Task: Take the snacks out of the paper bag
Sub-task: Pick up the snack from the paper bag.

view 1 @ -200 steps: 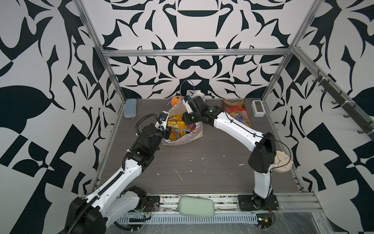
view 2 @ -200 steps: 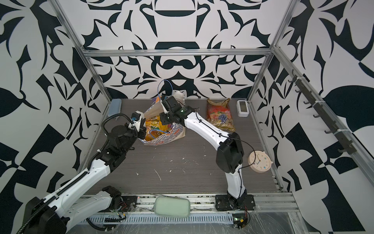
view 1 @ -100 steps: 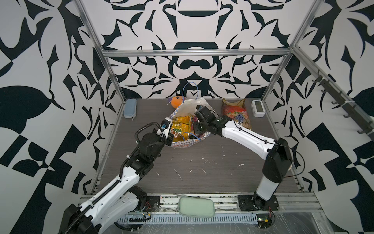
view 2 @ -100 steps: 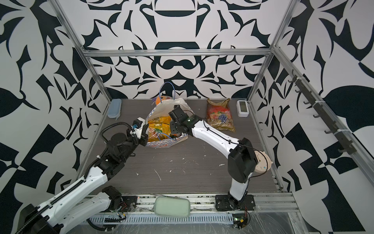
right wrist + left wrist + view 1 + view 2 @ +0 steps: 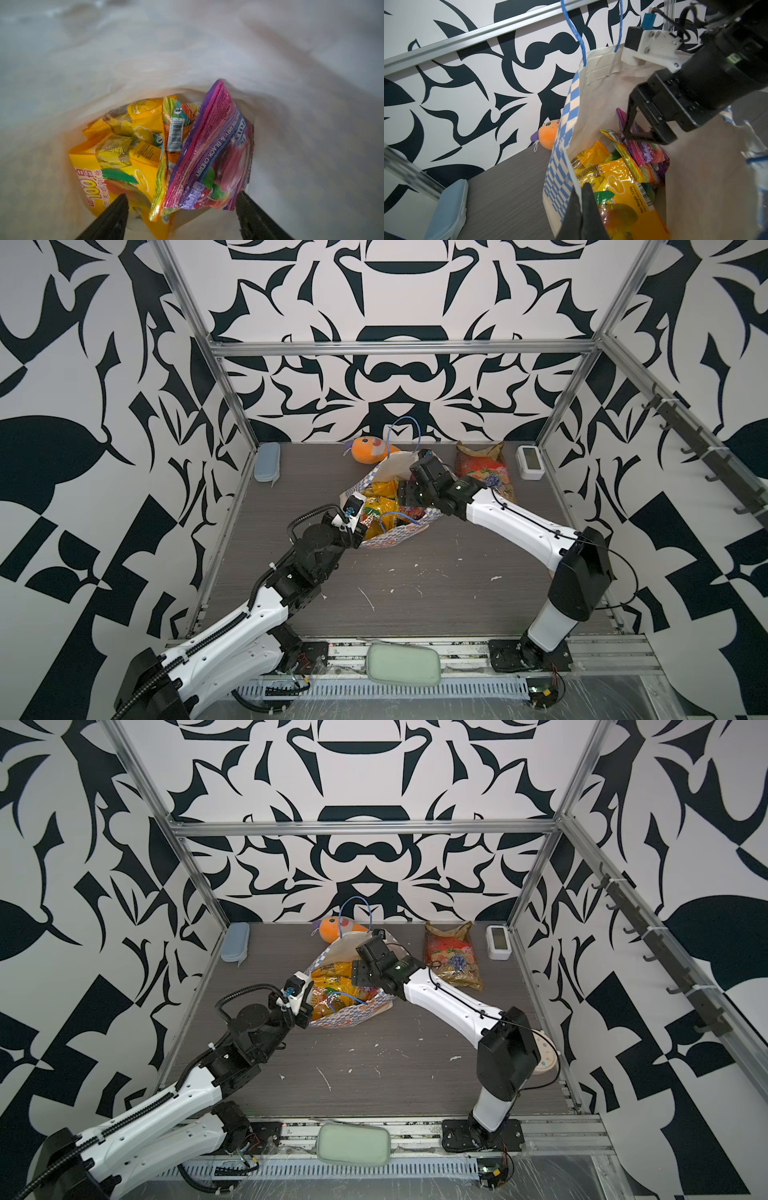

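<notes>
Paper bag (image 5: 394, 466) open, leaning; yellow, purple snacks (image 5: 145, 158) inside.

Both top views hang high over the front edge of the table (image 5: 415, 593), side by side, looking down and inward from far off. They share nearly the whole scene, with the paper bag (image 5: 392, 535) small at the middle. The left wrist camera sits just behind the left gripper (image 5: 581, 193), close in. It looks past the dark fingertips along the bag's checkered wall into its mouth, the right gripper (image 5: 644, 135) ahead across the opening. The right wrist camera sits behind the right gripper and faces down the bag's inside, very near the snacks (image 5: 166, 155) just beyond its fingertips. Both wrist views share those packets.
</notes>
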Controlling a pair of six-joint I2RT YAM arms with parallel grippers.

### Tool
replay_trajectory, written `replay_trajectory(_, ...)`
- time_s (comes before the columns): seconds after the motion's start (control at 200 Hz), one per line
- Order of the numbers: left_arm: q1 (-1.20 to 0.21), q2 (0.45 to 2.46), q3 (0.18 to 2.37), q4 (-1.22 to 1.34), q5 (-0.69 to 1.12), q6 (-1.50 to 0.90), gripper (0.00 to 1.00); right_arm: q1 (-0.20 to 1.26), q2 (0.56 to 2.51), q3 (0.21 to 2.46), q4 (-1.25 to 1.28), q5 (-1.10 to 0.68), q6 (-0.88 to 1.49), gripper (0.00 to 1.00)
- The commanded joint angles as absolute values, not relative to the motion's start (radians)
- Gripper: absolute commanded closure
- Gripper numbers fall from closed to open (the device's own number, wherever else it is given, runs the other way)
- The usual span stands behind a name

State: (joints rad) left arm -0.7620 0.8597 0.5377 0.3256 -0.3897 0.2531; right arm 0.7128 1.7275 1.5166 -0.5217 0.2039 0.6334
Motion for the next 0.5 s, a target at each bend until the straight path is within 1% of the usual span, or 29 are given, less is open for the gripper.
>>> replay_trajectory(0.0,-0.769,0.839,0.532,0.420,-0.398,0.294,1.00,0.696,1.761,1.598,-0.611,0.331,0.645,0.14)
replay_trajectory(0.125,-0.769,0.823,0.534,0.410,-0.396,0.303,1.00,0.696,1.827,1.658,-0.652,0.402,0.655,0.14)
replay_trajectory(0.33,-0.769,0.808,0.532,0.399,-0.398,0.320,1.00,0.695,1.948,1.769,-0.666,0.426,0.627,0.15)
replay_trajectory(0.395,-0.769,0.809,0.532,0.406,-0.394,0.321,1.00,0.695,1.991,1.803,-0.663,0.426,0.623,0.18)
replay_trajectory(0.495,-0.769,0.811,0.535,0.408,-0.388,0.320,1.00,0.694,2.037,1.832,-0.657,0.444,0.624,0.28)
